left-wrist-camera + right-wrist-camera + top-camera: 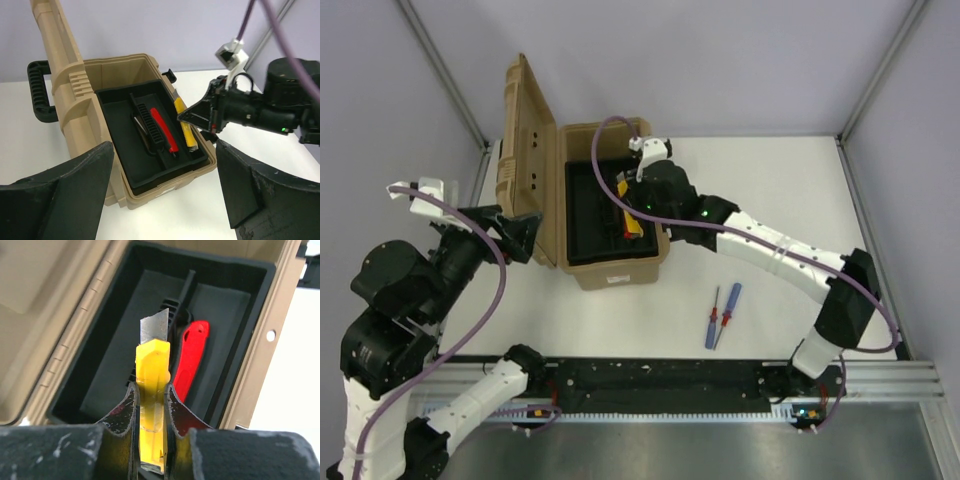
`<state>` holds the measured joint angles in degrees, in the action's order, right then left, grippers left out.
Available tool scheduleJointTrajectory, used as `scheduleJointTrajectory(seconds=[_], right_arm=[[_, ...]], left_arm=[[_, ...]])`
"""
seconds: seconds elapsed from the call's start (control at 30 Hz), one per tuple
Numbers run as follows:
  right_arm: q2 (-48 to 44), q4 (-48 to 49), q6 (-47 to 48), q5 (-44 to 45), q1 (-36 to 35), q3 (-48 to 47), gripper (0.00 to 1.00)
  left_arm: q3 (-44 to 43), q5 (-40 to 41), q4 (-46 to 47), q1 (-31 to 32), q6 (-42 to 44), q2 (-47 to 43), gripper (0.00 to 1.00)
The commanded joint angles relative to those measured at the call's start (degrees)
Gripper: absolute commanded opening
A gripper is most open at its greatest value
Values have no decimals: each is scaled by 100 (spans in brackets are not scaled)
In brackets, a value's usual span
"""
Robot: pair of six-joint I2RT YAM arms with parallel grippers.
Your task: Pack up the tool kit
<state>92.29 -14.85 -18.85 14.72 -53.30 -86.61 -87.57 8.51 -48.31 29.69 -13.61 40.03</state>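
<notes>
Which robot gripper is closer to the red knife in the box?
Right. The right gripper hovers over the tray beside the red knife, holding the yellow knife. The left gripper sits open outside the toolbox, on its lid side.

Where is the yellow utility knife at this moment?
In the right wrist view, the yellow utility knife is clamped in the right gripper, at the black tray inside the open toolbox, left of the red utility knife lying there.
</notes>
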Motion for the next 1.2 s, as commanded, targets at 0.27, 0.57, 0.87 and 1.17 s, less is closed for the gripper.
scheduleJointTrajectory(seconds=[0.27,0.57,0.87,1.17], right_arm=[[781,-246,-409,355,214,-673,0],[1309,-466,-119,804,250,-1042,2],[1450,-729,-13,1103,267,-1271,27],[1152,-852,13,1112,259,-1376,43]], left_arm=[[65,124,226,10,77,-4,86],[21,151,156,10,113,-48,87],[29,159,138,2,148,-48,87],[3,168,138,10,130,-39,87]])
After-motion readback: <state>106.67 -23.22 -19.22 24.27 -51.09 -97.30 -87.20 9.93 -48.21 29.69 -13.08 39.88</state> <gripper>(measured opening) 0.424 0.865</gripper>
